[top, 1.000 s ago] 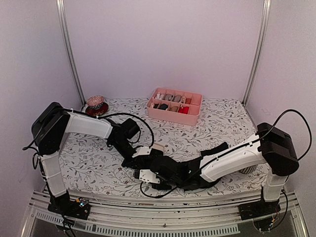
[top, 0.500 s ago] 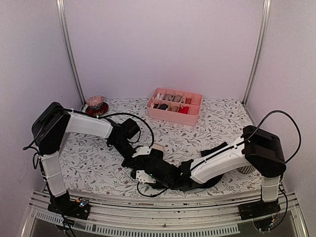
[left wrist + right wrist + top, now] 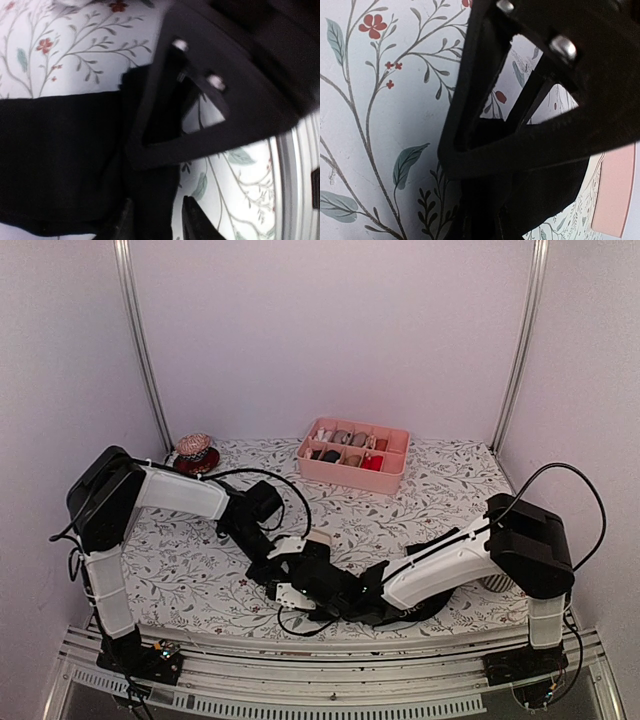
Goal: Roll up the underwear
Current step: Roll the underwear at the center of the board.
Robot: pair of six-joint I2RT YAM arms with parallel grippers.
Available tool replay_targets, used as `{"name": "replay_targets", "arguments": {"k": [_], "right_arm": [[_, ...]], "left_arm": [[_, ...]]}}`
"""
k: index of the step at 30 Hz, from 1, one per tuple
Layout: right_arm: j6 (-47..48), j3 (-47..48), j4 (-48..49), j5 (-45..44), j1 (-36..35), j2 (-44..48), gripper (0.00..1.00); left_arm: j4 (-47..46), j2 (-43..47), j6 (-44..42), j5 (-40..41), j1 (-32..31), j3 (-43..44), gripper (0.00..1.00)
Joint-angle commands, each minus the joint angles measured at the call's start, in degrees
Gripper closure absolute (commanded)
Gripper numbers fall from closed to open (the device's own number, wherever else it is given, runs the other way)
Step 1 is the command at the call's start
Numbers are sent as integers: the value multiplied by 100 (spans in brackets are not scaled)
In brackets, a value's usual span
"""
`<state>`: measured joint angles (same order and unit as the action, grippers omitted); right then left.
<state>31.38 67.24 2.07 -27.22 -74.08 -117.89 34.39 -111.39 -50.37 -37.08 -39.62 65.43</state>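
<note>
Black underwear (image 3: pixel 412 612) lies bunched near the table's front edge under my right arm, a beige waistband end (image 3: pixel 318 537) showing beside the left wrist. Both grippers meet over its left end. The left gripper (image 3: pixel 298 562) is open: in the left wrist view (image 3: pixel 157 222) a narrow strip of the underwear (image 3: pixel 60 160) runs between its fingers, with bare table showing beside the right finger (image 3: pixel 194 220). The right gripper (image 3: pixel 305 590) is shut on a fold of the black underwear (image 3: pixel 545 190), pinched at the bottom of the right wrist view (image 3: pixel 487 227). Each wrist view is half blocked by the other gripper's black frame.
A pink divided tray (image 3: pixel 355 455) with small rolled bundles stands at the back centre; its edge shows in the right wrist view (image 3: pixel 615 190). A red and pink round object (image 3: pixel 193 452) sits at the back left. A grey striped round object lies partly under the right arm.
My right arm has slid left along the front edge and its jaws have closed on the fabric. The left gripper's jaws have parted; its arm has barely moved.
</note>
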Motion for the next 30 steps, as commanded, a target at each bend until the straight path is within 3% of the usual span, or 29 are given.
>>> {"name": "replay_targets", "arguments": {"k": [1,7,9,15,21,30], "right_arm": [[-271,117,-520,474,52,-34,94],[-754,418,-1228,1576,293,-6,93],[-879,504,-1404,1876,397,11,93],[-1266,755,-1869,2927,759,127,92],[-1567,1199,-2502,3991,1118,-40,90],[-1970,1870,-3123,5501,1700,-553,88]], "left_arm": [[-116,226,63,347,108,-247,49],[-1159,1233,101,528,230,-1001,12],[-1611,1616,53,605,237,-1347,11],[-2870,2389,-290,875,228,-2347,12],[-4300,2872,-646,1068,188,-3356,20],[-6309,2955,-1159,2374,-743,-4544,29]]}}
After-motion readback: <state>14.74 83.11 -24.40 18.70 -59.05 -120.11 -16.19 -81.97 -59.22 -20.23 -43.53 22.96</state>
